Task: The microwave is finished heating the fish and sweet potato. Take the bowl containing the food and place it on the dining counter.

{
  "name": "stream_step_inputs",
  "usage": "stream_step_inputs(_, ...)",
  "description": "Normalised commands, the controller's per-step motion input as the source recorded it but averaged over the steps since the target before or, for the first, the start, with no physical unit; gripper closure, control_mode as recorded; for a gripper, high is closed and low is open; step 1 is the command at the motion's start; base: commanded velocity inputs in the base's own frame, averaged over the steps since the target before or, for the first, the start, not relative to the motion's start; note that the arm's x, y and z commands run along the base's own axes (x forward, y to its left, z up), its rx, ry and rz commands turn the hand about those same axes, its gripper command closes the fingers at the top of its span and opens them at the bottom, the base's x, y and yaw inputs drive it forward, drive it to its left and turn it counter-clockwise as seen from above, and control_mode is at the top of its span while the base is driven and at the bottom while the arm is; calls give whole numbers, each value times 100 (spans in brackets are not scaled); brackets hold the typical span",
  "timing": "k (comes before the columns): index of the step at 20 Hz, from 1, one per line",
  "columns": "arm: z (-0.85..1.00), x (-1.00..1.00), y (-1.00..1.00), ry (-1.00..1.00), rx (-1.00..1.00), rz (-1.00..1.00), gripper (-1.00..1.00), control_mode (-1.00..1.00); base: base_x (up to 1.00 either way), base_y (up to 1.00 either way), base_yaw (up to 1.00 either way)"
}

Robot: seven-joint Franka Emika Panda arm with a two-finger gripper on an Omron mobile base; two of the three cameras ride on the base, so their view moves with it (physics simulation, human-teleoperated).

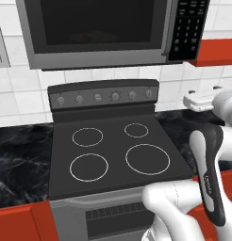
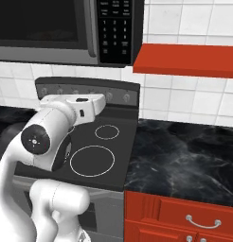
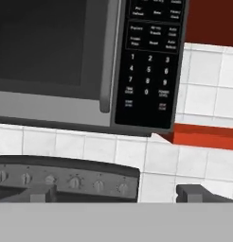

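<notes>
The microwave [image 1: 108, 30] hangs shut above the stove [image 1: 115, 155]. The bowl must be inside, behind the dark door; I cannot see it. The fingers [image 3: 116, 194] are wide open, holding nothing. The bowl is likely hard, smooth and hot, so pinch its rim at 6 o'clock.

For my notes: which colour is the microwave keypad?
Black, with small white numbers; the keypad shows best in the hand view.

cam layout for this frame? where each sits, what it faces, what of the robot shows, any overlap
Left base view: behind-left, looking over the stove up to the shut microwave; arm at lower right.
Right base view: behind-right, stove, keypad, black counter; arm at lower left.
Hand view: faces the microwave door handle and keypad; open gripper fingertips at bottom.
All share microwave and stove knobs.
</notes>
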Motion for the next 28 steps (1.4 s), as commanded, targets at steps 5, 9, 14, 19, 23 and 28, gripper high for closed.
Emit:
stream_step_inputs(5, 84, -2, 0, -20, 0, 0, -100, -100, 0, 0, 0)
stream_step_inputs(9, 98, -2, 0, -4, 0, 0, -100, -100, 0, 0, 0)
stream_step_inputs(14, 89, 0, 0, 1, 0, 4, -100, -100, 0, 0, 0)
stream_step_inputs(19, 24, 15, 0, 0, 0, 4, -100, -100, 0, 0, 0)
stream_step_inputs(23, -5, 35, 2, 0, 0, 0, -100, -100, 0, 0, 0)
stream_step_inputs(28, -5, 75, 4, 0, 0, 0, -100, -100, 0, 0, 0)
